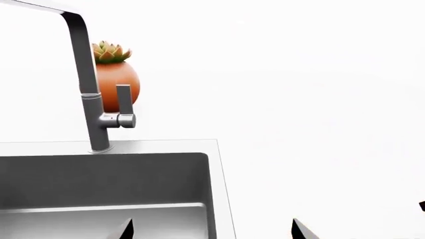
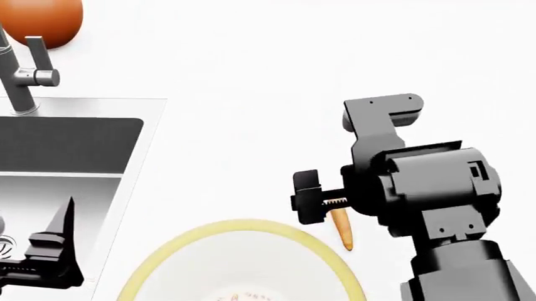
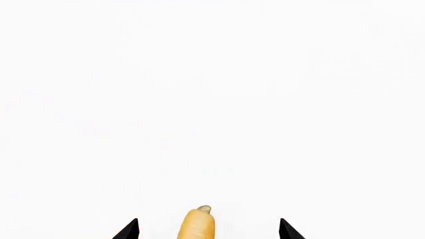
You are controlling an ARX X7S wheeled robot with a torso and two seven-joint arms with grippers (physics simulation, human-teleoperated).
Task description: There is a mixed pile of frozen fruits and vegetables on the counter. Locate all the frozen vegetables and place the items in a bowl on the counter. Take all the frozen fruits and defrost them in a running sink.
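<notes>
A small orange carrot (image 3: 198, 225) lies on the white counter (image 3: 212, 99) between my right gripper's (image 3: 209, 230) open fingertips, which do not touch it. In the head view the carrot (image 2: 343, 233) pokes out below the right gripper (image 2: 337, 210), just right of the bowl's pale yellow rim (image 2: 245, 224). My left gripper (image 1: 212, 230) is open and empty, straddling the right edge of the grey sink (image 1: 99, 181). In the head view it (image 2: 44, 252) hangs over the sink basin (image 2: 67, 147). The eggplant, pomegranate and pear are out of view.
An upright grey faucet (image 1: 85, 84) with a lever handle (image 1: 124, 102) stands behind the sink, also in the head view (image 2: 21, 75). An orange pot with a succulent (image 1: 114, 74) sits behind the faucet. The drain (image 2: 4, 246) shows at the left edge.
</notes>
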